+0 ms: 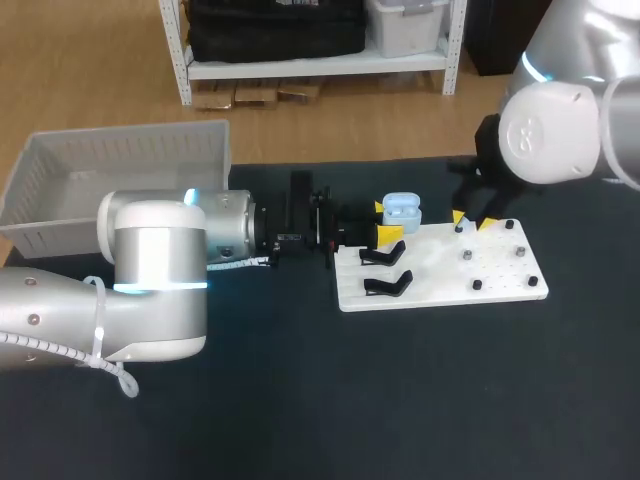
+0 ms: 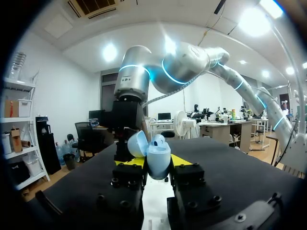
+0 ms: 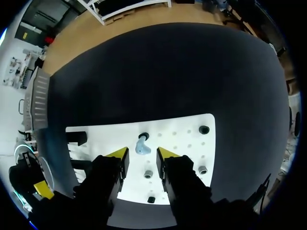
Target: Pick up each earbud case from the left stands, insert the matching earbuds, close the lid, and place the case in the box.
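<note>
Earbud case open in left fingers, earbud ahead of right fingers

This is a robotics lab, set up for bench trials of manipulation. 2 silver jointed arms, the left arm and the right arm, each with lit blue rings at the joints, reach over a desk covered in dark matting. On the desk lies a white fixture board drilled with rows of holes, carrying small pegs and black stands. A grey plastic box sits at the desk's far left corner. The left tool clasps an open pale-blue earbud case between yellow tips, and the right tool hangs spread above the board.
</note>
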Motion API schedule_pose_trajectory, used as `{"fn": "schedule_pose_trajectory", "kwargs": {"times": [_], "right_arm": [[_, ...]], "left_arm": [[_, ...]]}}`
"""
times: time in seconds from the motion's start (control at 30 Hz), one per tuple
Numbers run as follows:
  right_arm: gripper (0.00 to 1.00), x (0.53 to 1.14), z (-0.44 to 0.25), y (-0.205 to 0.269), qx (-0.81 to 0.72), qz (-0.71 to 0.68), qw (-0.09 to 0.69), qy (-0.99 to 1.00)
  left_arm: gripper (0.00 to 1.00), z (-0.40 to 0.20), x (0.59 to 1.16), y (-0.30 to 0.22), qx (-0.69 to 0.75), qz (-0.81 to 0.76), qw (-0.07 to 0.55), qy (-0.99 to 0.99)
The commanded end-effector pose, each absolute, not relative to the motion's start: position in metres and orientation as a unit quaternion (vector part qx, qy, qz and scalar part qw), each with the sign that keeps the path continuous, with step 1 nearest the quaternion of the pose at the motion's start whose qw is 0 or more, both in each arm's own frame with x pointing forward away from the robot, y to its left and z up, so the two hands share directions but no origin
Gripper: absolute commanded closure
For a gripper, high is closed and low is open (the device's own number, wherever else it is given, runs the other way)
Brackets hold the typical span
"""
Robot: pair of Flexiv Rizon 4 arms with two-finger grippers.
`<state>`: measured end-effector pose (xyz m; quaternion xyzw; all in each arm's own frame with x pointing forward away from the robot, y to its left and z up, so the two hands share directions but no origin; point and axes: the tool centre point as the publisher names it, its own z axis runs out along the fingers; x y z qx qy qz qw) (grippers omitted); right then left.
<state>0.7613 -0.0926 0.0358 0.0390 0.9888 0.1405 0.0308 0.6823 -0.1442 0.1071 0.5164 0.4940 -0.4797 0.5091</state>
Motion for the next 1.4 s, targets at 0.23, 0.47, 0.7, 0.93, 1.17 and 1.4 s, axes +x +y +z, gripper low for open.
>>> {"fn": "schedule_pose_trajectory", "kwargs": {"times": [0.23, 0.47, 0.7, 0.93, 1.17, 1.4], "right_arm": [[0.68, 0.7669, 0.0328, -0.0905, 0.038, 0.146, 0.035, 0.988], [0.69, 0.7670, 0.0313, -0.0900, 0.037, 0.145, 0.033, 0.988], [0.71, 0.7672, 0.0305, -0.0902, 0.039, 0.141, 0.032, 0.989], [0.72, 0.7666, 0.0288, -0.0899, 0.042, 0.139, 0.033, 0.989], [0.73, 0.7664, 0.0292, -0.0890, 0.043, 0.137, 0.034, 0.989], [0.77, 0.7668, 0.0298, -0.0900, 0.048, 0.135, 0.036, 0.989]], "left_arm": [[1.00, 0.1057, 0.6808, -0.1447, 0.515, -0.478, 0.513, 0.494], [1.00, 0.1057, 0.6808, -0.1447, 0.515, -0.478, 0.513, 0.494], [1.00, 0.1057, 0.6808, -0.1447, 0.515, -0.478, 0.513, 0.494], [1.00, 0.1057, 0.6808, -0.1447, 0.515, -0.478, 0.513, 0.494], [1.00, 0.1057, 0.6808, -0.1447, 0.515, -0.478, 0.513, 0.494], [1.00, 0.1057, 0.6808, -0.1447, 0.515, -0.478, 0.513, 0.494]]}}
